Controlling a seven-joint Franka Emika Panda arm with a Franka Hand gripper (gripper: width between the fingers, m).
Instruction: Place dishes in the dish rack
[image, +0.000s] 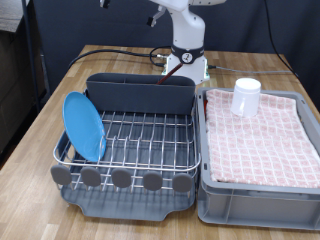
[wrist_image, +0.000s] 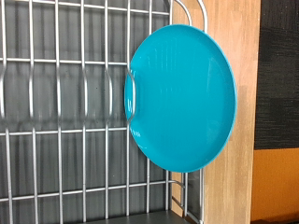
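Glossy plate (wrist_image: 182, 98), wire rack (image: 130, 135)

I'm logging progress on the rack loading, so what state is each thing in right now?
Light-blue plate: standing on edge in the dish rack, at the exterior view's left end.
Dish rack: holds the plate and a red-brown utensil.
White cup: sitting on the pink checked cloth in the grey bin, not racked.
Gripper: partly in view.

arm (image: 187, 35): white, upright at exterior view's top, base visible | tool: partly in view
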